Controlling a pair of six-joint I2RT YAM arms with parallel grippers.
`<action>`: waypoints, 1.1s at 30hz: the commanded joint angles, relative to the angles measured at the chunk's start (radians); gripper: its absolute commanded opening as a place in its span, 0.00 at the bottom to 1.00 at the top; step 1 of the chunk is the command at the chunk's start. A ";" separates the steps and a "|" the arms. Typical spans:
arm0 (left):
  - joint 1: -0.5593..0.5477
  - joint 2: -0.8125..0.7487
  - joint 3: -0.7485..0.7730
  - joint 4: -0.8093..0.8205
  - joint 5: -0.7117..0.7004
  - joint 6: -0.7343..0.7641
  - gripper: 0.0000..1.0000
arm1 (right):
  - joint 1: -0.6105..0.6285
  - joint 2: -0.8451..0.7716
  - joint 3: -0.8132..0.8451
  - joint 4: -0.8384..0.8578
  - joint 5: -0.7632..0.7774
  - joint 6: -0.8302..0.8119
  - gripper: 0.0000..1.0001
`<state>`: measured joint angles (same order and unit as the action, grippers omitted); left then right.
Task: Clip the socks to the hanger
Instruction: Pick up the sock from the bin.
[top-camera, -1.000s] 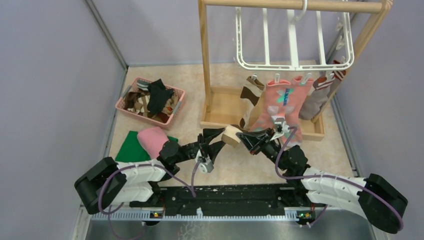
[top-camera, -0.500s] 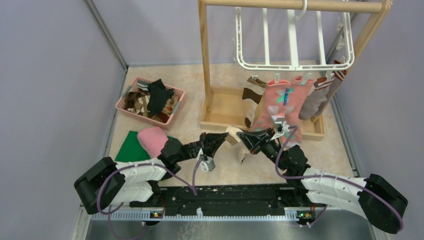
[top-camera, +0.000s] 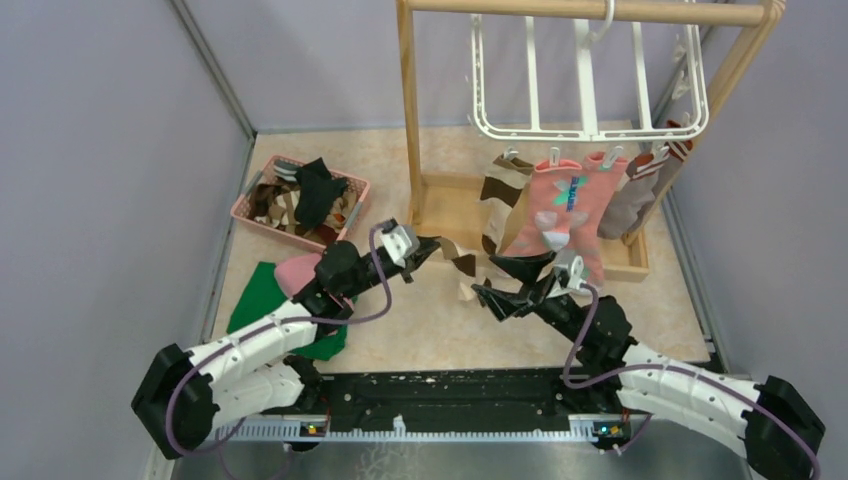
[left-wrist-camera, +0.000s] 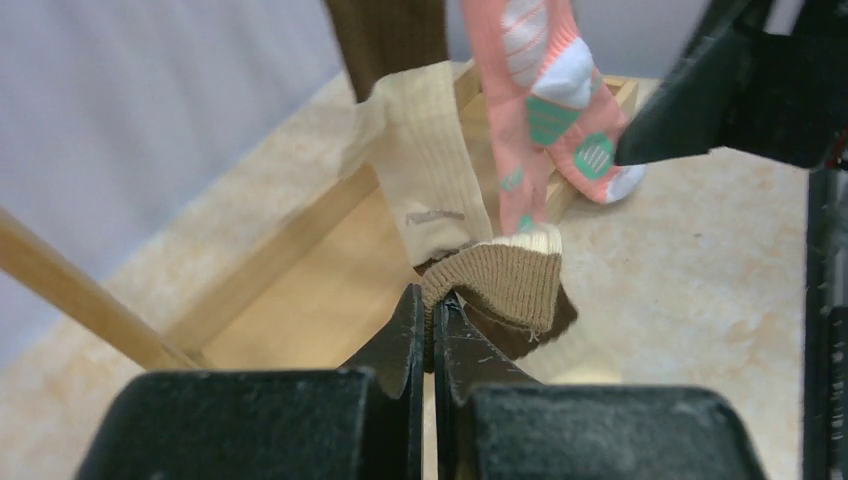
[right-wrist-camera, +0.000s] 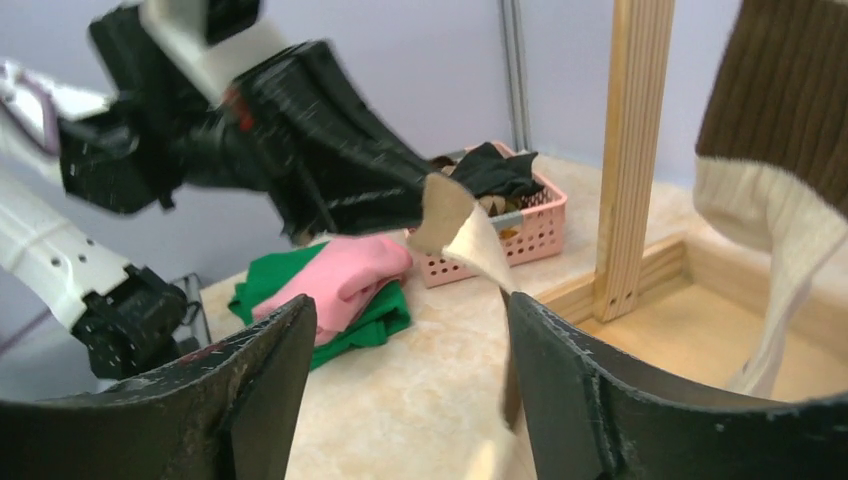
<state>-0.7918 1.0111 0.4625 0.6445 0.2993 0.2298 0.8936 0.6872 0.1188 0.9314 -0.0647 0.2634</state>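
- The table (top-camera: 640, 300) is beige, with lilac walls around it.
- A brown-cream sock (left-wrist-camera: 505, 285) hangs in the air just in front of the wooden stand (top-camera: 410, 120).
- The left fingers (left-wrist-camera: 432, 330) are clamped tight on the sock's ribbed cuff.
- The right fingers (top-camera: 484, 277) are spread apart and hold nothing, just beside the sock.
- The white hanger (top-camera: 590, 125) hangs from the stand's top bar, with pink socks (top-camera: 560, 205) clipped to its near rim.
- A pink basket (top-camera: 355, 215) holding more socks sits at the far left of the table.

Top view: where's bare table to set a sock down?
Bare: between the basket and the stand's left post; the strip just past the base rail; right of the tray. Crowded: mid-table around the brown-cream sock, and the green cloth corner.
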 joint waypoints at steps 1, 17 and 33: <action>0.106 -0.021 0.126 -0.242 0.112 -0.310 0.00 | 0.001 -0.078 -0.008 -0.053 -0.100 -0.214 0.72; 0.193 0.128 0.363 -0.538 0.350 -0.494 0.00 | 0.016 0.024 0.033 -0.048 -0.264 -0.588 0.78; 0.193 0.207 0.407 -0.518 0.528 -0.545 0.00 | 0.025 0.199 0.125 0.072 -0.166 -0.642 0.62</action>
<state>-0.6025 1.2114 0.8288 0.0971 0.7605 -0.2951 0.9077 0.8551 0.1844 0.9455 -0.2382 -0.3561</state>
